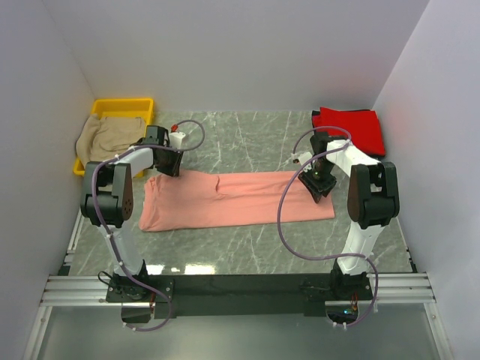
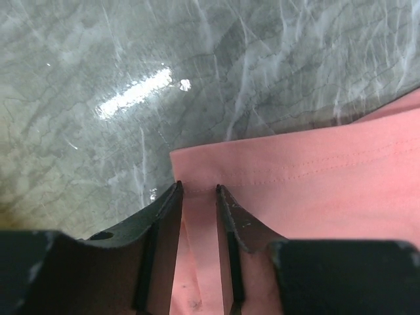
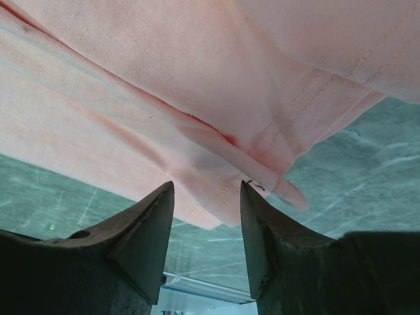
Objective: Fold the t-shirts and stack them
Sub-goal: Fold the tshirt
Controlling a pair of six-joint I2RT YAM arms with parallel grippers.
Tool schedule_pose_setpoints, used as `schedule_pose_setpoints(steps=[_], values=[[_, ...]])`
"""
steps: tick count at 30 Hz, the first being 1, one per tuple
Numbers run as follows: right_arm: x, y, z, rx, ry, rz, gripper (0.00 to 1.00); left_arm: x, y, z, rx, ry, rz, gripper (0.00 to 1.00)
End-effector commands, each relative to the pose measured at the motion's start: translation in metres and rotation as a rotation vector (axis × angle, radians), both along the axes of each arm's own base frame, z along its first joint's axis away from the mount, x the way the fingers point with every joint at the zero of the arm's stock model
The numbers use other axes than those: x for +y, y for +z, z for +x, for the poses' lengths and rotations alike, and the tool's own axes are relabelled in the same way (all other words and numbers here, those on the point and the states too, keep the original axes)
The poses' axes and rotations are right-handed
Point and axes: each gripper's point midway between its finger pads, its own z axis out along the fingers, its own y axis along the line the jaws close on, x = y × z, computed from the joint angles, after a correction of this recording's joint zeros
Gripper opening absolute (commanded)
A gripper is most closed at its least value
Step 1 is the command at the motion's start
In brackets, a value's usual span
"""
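Note:
The salmon-pink t-shirt (image 1: pixel 236 199) lies as a long folded band across the middle of the marble table. My left gripper (image 1: pixel 169 166) is over its far left corner. In the left wrist view the left gripper (image 2: pixel 198 186) is open a little, its fingers standing either side of the flat pink cloth (image 2: pixel 315 177) at the corner hem. My right gripper (image 1: pixel 319 186) is at the band's right end. In the right wrist view the right gripper (image 3: pixel 207 185) is open, and the pink hem (image 3: pixel 164 85) lies just beyond its tips. The red t-shirt (image 1: pixel 352 127) is folded at the back right. The beige t-shirt (image 1: pixel 112 135) lies bunched in the bin.
A yellow plastic bin (image 1: pixel 124 105) stands at the back left against the wall. White walls close in the table (image 1: pixel 247 135) on the left, back and right. The arms' base rail (image 1: pixel 240 289) runs along the near edge.

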Motion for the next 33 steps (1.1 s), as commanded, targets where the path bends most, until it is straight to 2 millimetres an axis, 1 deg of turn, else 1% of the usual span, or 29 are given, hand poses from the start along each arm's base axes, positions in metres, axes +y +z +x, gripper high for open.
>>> schedule_pose_setpoints(steps=[1,3,5,7,9,15,19,21,25,26,28,29,31,32,33], values=[[-0.004,0.014,0.009,-0.045,0.003,-0.01,0.52,0.0,0.025,0.022,-0.078,0.025,-0.006,0.33],[-0.004,0.014,0.01,-0.045,0.0,-0.009,0.52,-0.001,0.031,0.028,-0.092,0.028,-0.014,0.32],[-0.004,0.014,0.011,-0.042,-0.001,-0.009,0.52,-0.001,0.03,0.03,-0.089,0.031,-0.01,0.32],[-0.004,0.014,0.013,-0.045,-0.003,-0.009,0.52,0.0,0.024,0.031,-0.079,0.036,-0.004,0.32],[-0.004,0.014,0.013,-0.045,-0.001,-0.01,0.52,0.0,0.016,0.029,-0.054,0.033,-0.006,0.34],[-0.006,0.014,0.011,-0.046,0.002,-0.02,0.52,0.004,-0.001,0.022,-0.028,0.043,0.018,0.35],[-0.006,0.012,0.011,-0.04,-0.001,-0.017,0.52,0.009,-0.011,0.02,-0.018,0.054,0.045,0.39],[-0.005,0.012,0.013,-0.041,-0.003,-0.015,0.52,0.01,-0.02,0.018,0.0,0.054,0.057,0.32],[-0.005,0.013,0.013,-0.04,0.0,-0.018,0.52,0.008,-0.026,0.014,0.01,0.045,0.066,0.28],[-0.006,0.012,0.014,-0.04,-0.001,-0.019,0.52,0.007,-0.025,0.014,0.008,0.045,0.064,0.26],[-0.006,0.011,0.013,-0.037,-0.001,-0.022,0.52,0.005,-0.023,0.011,0.004,0.033,0.06,0.19],[-0.007,0.01,0.012,-0.035,-0.003,-0.022,0.52,0.004,-0.021,0.011,-0.006,0.028,0.061,0.11],[-0.007,0.011,0.012,-0.039,-0.004,-0.023,0.52,0.004,-0.013,0.011,-0.025,0.024,0.058,0.01],[-0.006,0.011,0.012,-0.038,-0.006,-0.022,0.52,0.003,-0.009,0.011,-0.028,0.02,0.053,0.01],[-0.006,0.01,0.011,-0.035,-0.006,-0.02,0.52,0.002,0.001,0.013,-0.051,0.015,0.048,0.01]])
